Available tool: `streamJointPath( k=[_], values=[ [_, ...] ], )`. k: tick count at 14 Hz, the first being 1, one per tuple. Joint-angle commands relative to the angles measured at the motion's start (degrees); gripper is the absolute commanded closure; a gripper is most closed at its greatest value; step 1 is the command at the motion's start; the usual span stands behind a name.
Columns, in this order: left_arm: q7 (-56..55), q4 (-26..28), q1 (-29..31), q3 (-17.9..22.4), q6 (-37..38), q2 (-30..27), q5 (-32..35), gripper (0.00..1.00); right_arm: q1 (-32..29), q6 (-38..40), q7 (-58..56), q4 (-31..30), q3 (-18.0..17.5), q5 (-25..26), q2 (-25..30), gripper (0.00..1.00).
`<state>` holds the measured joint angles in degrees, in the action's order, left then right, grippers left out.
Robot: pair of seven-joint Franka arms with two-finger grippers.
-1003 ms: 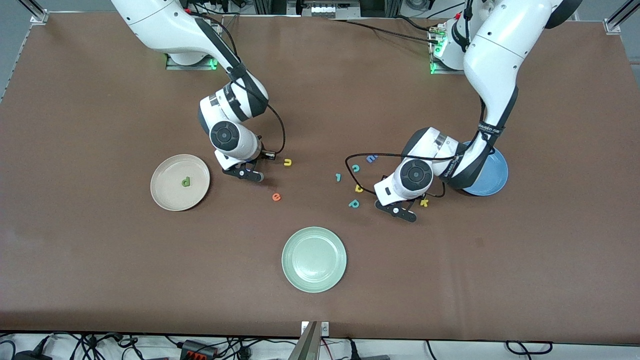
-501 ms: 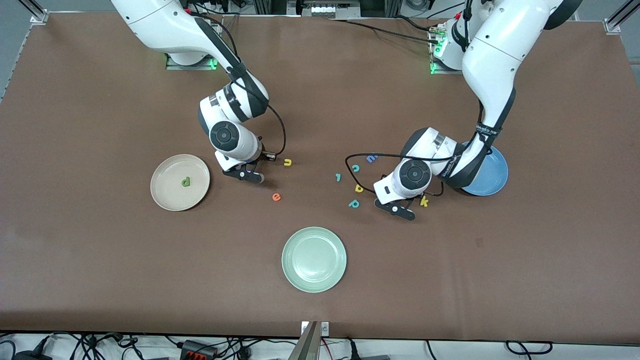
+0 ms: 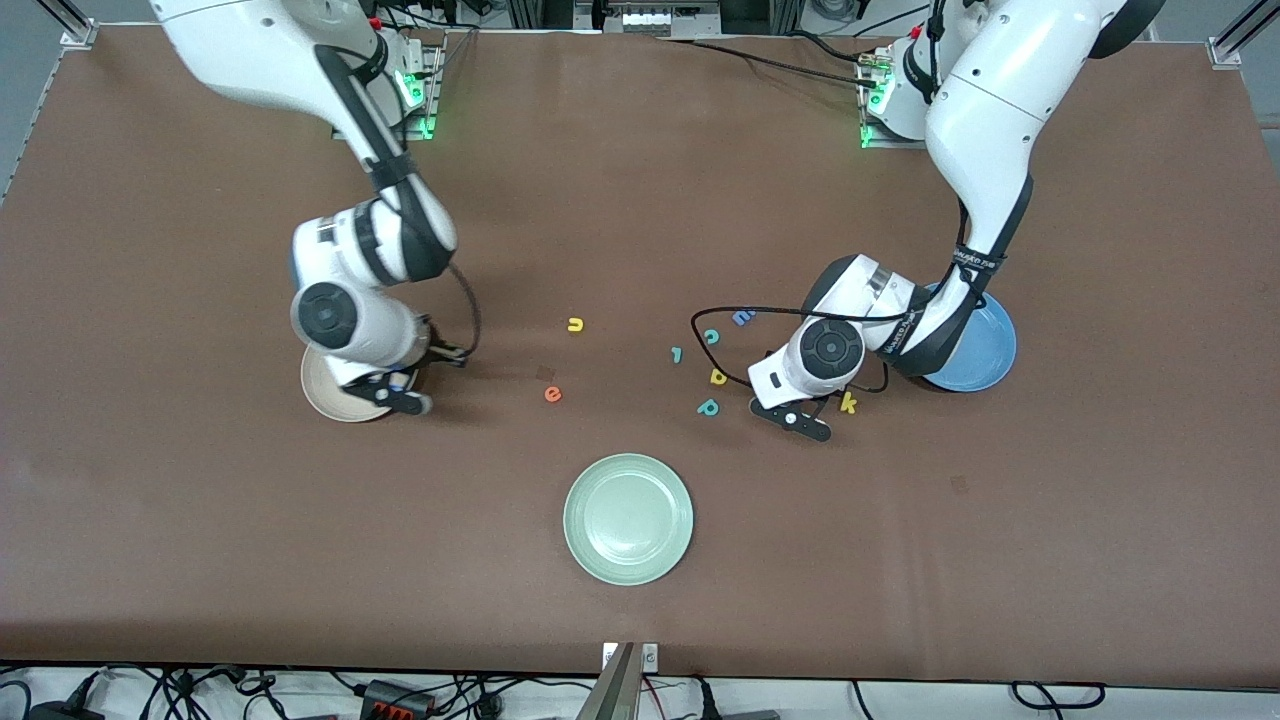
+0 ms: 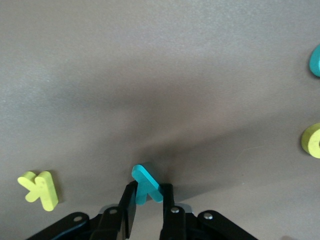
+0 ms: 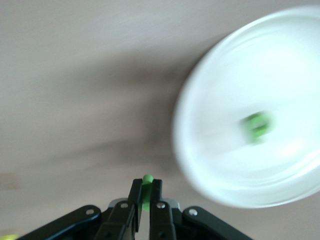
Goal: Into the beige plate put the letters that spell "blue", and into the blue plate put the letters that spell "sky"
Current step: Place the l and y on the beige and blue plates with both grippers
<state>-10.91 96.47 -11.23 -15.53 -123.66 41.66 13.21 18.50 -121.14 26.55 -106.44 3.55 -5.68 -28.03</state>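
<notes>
My right gripper (image 5: 145, 184) is shut on the thin green l (image 5: 147, 180) and hangs at the edge of the beige plate (image 5: 220, 165), which the wrist mostly covers in the front view (image 3: 322, 395). The green d (image 5: 257, 125) lies in that plate. Low over the table beside the yellow k (image 3: 848, 403), my left gripper (image 4: 147, 189) is shut on the teal y (image 4: 145, 181). The k (image 4: 40, 189) lies flat. The yellow u (image 3: 575, 324) and orange e (image 3: 552, 394) lie mid-table. The left arm partly covers the blue plate (image 3: 990, 350).
A pale green plate (image 3: 628, 518) sits nearer the front camera, mid-table. Loose letters lie between the arms: teal c (image 3: 711, 336), a small teal piece (image 3: 677, 353), yellow a (image 3: 718, 377), teal p (image 3: 708, 407), blue E (image 3: 742, 317). A black cable loops above them.
The right arm carried the green l from beside the u to the beige plate's edge. The left gripper closed on the teal y and barely shifted.
</notes>
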Motion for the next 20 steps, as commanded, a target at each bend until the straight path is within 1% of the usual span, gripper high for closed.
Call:
streamJointPath(
  k=[1, 3, 5, 6, 7, 8, 9, 10, 11, 12, 14, 15, 17, 18, 19, 20],
  values=[
    [0.1, 0.6, 0.2, 0.3, 0.0, -1.5, 0.6, 0.82, -0.2, 4.1, -8.6, -0.3, 3.9, 0.1, 0.6, 1.00],
    [0.1, 0.4, 0.5, 0.5, 0.4, -3.5, 0.6, 0.82, -1.9, 4.2, -10.4, -1.1, 4.0, 0.1, 0.0, 1.00],
    [0.5, -0.4, 1.9, 0.7, 5.6, -6.3, 0.6, 0.82, -2.0, 3.3, -10.4, -1.3, 4.0, 0.1, -1.4, 1.00],
    [2.7, -0.3, 3.1, 0.8, 8.1, -7.5, 0.7, 0.82, -2.0, 2.7, -10.4, -1.3, 4.0, 0.0, -1.8, 1.00],
    [6.7, 0.0, 5.1, 0.8, 11.4, -8.3, 1.3, 0.82, -2.0, 2.4, -10.4, -1.2, 4.0, -0.3, -2.0, 1.00],
    [9.3, 0.2, 7.9, 0.7, 14.7, -9.3, 2.2, 0.82, -1.9, 2.4, -10.2, -1.1, 3.9, -0.7, -2.1, 0.98],
    [11.4, 0.6, 11.0, 0.5, 17.1, -9.8, 2.2, 0.82, -1.6, 2.3, -10.2, -0.9, 3.9, -0.8, -2.1, 0.97],
    [12.2, 1.3, 13.1, 0.1, 18.5, -10.0, 2.2, 0.82, -1.4, 2.2, -10.0, -0.8, 3.9, -0.9, -2.1, 0.94],
    [11.9, 3.4, 14.2, 0.1, 19.0, -11.2, 2.1, 0.82, -1.4, 1.9, -9.8, -0.7, 3.9, -0.9, -2.2, 0.67],
    [11.2, 5.9, 15.0, 0.1, 18.8, -12.1, 2.1, 0.82, -1.6, 1.2, -9.5, -0.4, 3.9, -0.9, -2.2, 0.01],
    [10.0, 10.7, 18.7, 0.1, 17.5, -13.4, 2.1, 0.81, -1.6, 2.0, -9.5, 0.9, 3.9, -0.8, -1.4, 0.00],
    [10.0, 11.8, 20.3, 0.0, 16.4, -13.4, 2.1, 0.74, -1.3, 2.2, -10.5, 1.6, 3.9, -0.8, -0.3, 0.00],
    [10.3, 11.0, 21.0, -0.1, 16.0, -13.4, 1.8, 0.04, -0.8, 3.2, -10.1, 2.1, 3.1, -0.7, 1.8, 0.00],
    [10.5, 8.9, 20.9, -0.3, 16.3, -13.5, 1.8, 0.00, 0.5, 3.5, -9.3, 2.1, 2.2, -0.8, 2.3, 0.00],
    [10.5, 5.6, 20.1, -1.2, 17.7, -13.4, 1.7, 0.00, 1.5, 3.0, -8.9, 2.1, 1.9, -1.0, 2.4, 0.00],
    [9.7, 3.8, 19.2, -2.0, 18.3, -13.1, 1.7, 0.00, 3.4, 2.4, -7.5, 2.1, 1.2, -1.1, 2.4, 0.00]
  ],
)
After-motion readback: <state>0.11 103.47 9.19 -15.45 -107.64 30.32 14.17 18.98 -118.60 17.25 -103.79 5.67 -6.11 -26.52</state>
